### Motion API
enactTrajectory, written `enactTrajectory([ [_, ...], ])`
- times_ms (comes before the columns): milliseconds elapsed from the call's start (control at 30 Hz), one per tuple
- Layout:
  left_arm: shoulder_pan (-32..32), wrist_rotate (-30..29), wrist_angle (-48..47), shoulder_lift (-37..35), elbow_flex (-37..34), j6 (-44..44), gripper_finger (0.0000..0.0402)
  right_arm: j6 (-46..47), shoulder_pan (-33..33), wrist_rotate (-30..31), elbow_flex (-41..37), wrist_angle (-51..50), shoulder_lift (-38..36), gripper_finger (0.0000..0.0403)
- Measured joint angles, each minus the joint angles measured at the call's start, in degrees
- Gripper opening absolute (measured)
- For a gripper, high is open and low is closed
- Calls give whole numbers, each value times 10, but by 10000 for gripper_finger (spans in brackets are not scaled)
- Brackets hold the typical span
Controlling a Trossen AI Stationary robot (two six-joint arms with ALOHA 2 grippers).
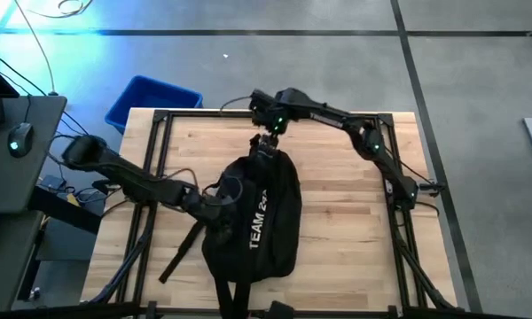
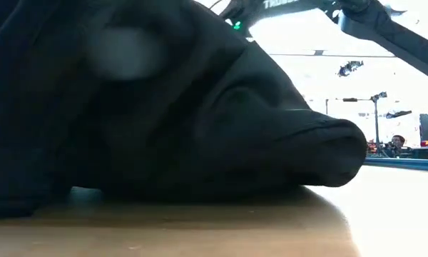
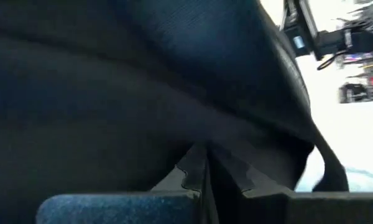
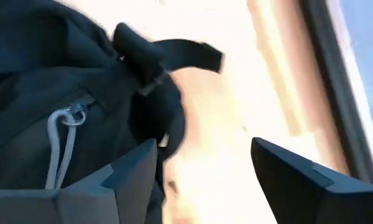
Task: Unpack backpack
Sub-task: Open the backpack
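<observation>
Holding the backpack (image 1: 253,213) side, left tool (image 1: 215,206) is pinched on fabric. Right tool (image 4: 202,165) is spread beside the white zipper cord (image 4: 59,146); centre fingers on it, then close.

The backpack (image 1: 257,217) is showing black all over, with white lettering running along its front panel. A pale grey zipper cord (image 4: 59,146) is hanging against its dark fabric. The table (image 1: 355,221) is showing light wood planks inside a black metal frame. A blue bin (image 1: 151,99) is sitting on grey floor. Both arms are appearing dark, the right arm (image 1: 337,120) glowing with small green lights.
</observation>
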Motion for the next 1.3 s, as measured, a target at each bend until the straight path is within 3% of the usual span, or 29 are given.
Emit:
enactTrajectory([
  [133,19,8,128,80,0,6,0,-9,-3,-14,2,-11,-52,245],
  [233,44,20,212,123,1,7,0,3,3,-75,4,-18,-84,245],
  [333,61,74,221,125,12,22,0,6,25,-108,4,-44,-95,245],
  [533,47,78,-2,6,62,74,0,-9,69,-65,3,-58,-97,239],
  [700,38,1,-189,-118,114,124,0,-27,56,-60,3,-82,-97,211],
  [867,66,-102,-252,-207,135,178,1,-63,7,-82,3,-84,-97,179],
  [933,98,-150,-248,-226,136,207,4,-69,-11,-125,3,-86,-97,170],
  [1000,145,-160,-253,-234,136,235,13,-75,-18,-150,3,-86,-97,164],
  [1133,260,-113,-243,-217,136,280,45,-102,-18,-159,3,-103,-97,150],
  [1300,379,-41,-202,-147,136,348,95,-117,-10,-185,3,-105,-98,138],
])
